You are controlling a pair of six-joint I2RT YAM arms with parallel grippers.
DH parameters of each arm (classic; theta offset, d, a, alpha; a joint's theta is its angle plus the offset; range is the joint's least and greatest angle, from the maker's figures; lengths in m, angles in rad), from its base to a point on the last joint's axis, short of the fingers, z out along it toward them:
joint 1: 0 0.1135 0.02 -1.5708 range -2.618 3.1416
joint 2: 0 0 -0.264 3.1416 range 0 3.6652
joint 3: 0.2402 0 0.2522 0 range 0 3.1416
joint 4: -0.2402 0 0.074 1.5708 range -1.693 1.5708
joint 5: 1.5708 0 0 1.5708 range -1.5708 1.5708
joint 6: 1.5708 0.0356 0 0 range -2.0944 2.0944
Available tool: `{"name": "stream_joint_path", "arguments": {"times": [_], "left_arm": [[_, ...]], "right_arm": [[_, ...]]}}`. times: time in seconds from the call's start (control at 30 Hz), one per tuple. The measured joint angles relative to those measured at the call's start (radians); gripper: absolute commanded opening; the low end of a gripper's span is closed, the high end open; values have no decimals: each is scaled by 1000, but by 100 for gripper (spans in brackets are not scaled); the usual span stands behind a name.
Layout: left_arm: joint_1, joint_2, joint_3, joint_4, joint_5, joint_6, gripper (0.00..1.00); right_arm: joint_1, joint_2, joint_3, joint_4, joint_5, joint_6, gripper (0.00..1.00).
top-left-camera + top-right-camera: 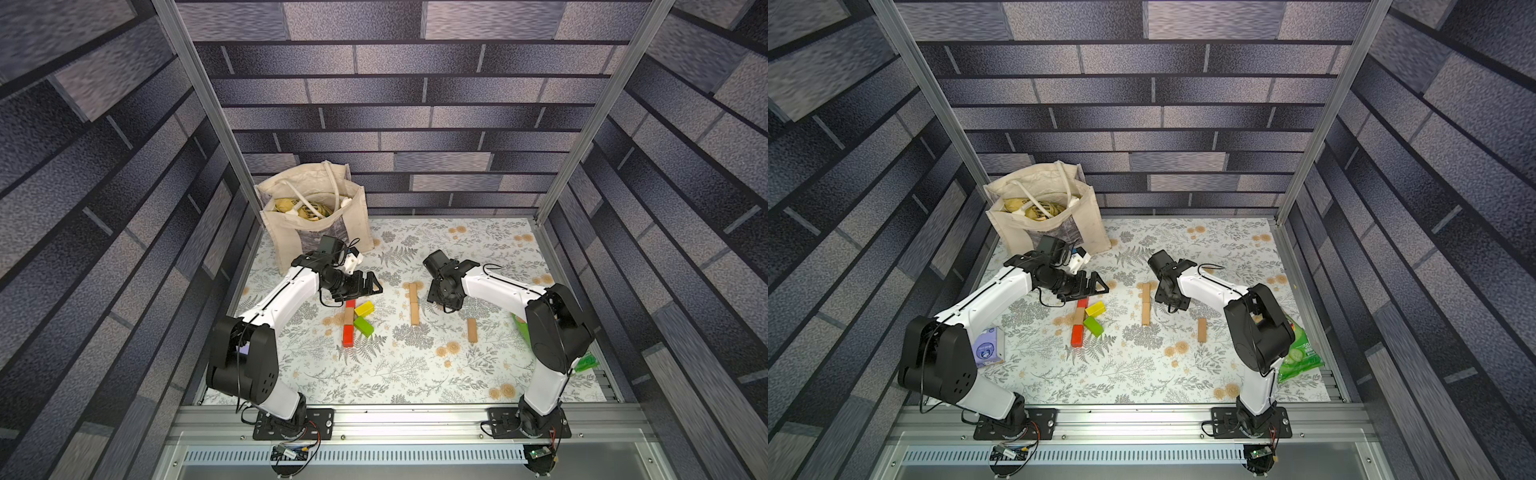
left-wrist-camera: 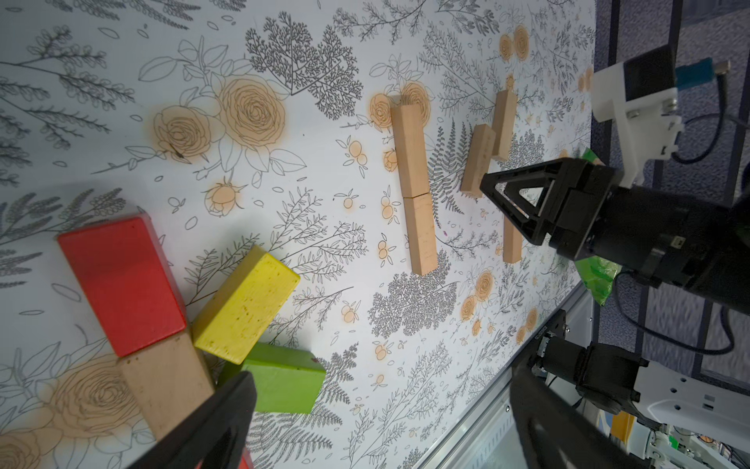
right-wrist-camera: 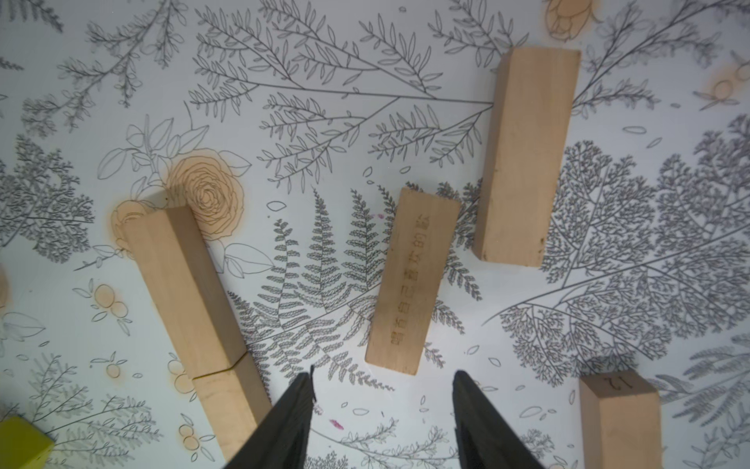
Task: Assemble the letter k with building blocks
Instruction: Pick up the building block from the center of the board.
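In both top views a coloured letter k lies left of centre: a spine of red [image 1: 348, 336], tan [image 1: 348, 316] and a half-hidden red block, with yellow [image 1: 364, 308] and green [image 1: 363, 326] blocks slanting off it. My left gripper [image 1: 369, 286] hovers open above its far end; in the left wrist view the left gripper [image 2: 377, 406] holds nothing. Two tan blocks [image 1: 413, 302] lie end to end at centre. My right gripper [image 3: 383, 385] is open just short of an engraved tan block [image 3: 412, 280], which is not between the fingers. Loose tan blocks [image 3: 523, 158] [image 1: 472, 330] lie nearby.
A cloth tote bag [image 1: 316, 220] stands at the back left. A purple tissue pack [image 1: 988, 347] lies beside the left arm's base. A green snack bag [image 1: 1300, 353] sits behind the right arm. A metal rail [image 1: 395, 415] runs along the front edge.
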Motion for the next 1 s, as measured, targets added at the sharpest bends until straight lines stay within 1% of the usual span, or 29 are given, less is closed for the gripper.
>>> {"name": "stream_joint_path", "arguments": {"times": [0.1,0.37,0.67,0.9,0.97,1.0], "left_arm": [[0,0,0,0,0,0,100],[0,2,0,0,3,3,100],[0,7,0,1,3,11,100],[0,21,0,1,3,11,100],[0,24,0,1,4,11,100],[0,25,0,1,4,11,100]], "right_arm": [[-13,17,0,0,0,0,56],[-26,28,0,10,0,0,47],[-38,55,5,26,-8,-1,46],[-51,91,11,29,-13,-1,43],[-53,97,13,33,-14,-4,39],[-54,97,13,36,-15,-6,35]]}}
